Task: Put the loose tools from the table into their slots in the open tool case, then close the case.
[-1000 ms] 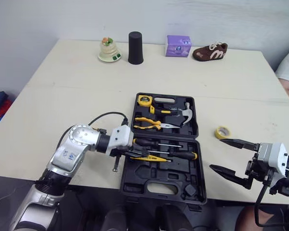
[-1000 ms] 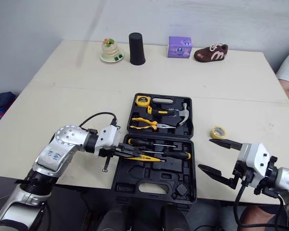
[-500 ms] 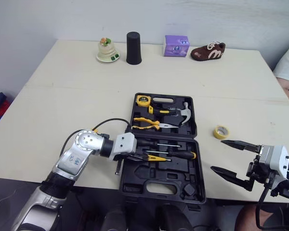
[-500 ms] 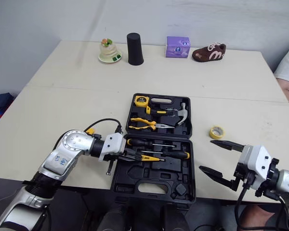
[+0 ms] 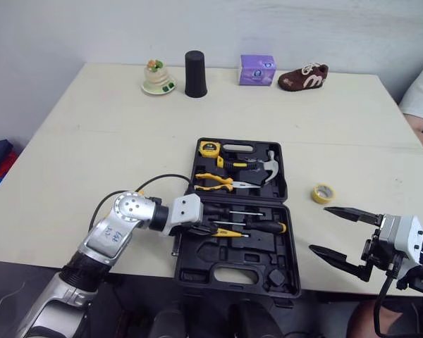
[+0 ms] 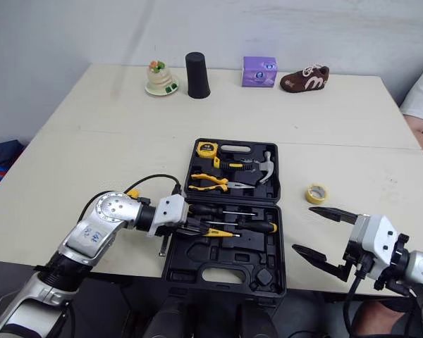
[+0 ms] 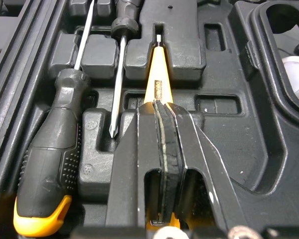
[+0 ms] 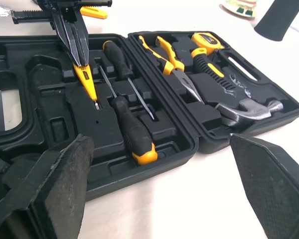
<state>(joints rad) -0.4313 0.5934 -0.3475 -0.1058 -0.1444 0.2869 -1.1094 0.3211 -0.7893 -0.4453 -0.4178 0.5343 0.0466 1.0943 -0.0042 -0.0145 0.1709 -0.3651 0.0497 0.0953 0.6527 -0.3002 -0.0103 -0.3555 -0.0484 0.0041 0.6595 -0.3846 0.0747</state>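
Observation:
The black tool case (image 5: 234,272) lies open on the table's near side. Its far half holds a tape measure (image 5: 210,148), yellow pliers (image 5: 217,180) and a hammer (image 5: 266,165). Two black screwdrivers (image 5: 257,227) lie in the near half. My left gripper (image 5: 207,227) is shut just over a slim yellow tool (image 7: 156,79), whose tip sits in a groove of the near half beside the screwdrivers. A yellow tape roll (image 5: 323,193) lies loose on the table right of the case. My right gripper (image 5: 319,229) hangs open and holds nothing, near the front edge, right of the case.
Along the table's far edge stand a small cake-like ornament (image 5: 158,77), a black cup (image 5: 195,72), a purple box (image 5: 256,70) and a brown shoe (image 5: 303,76). A person's white sleeve (image 5: 421,95) shows at the right edge.
My left gripper has moved down a little over the case's near half, with the yellow tool under it. The right gripper has hardly moved. The camera has shifted slightly.

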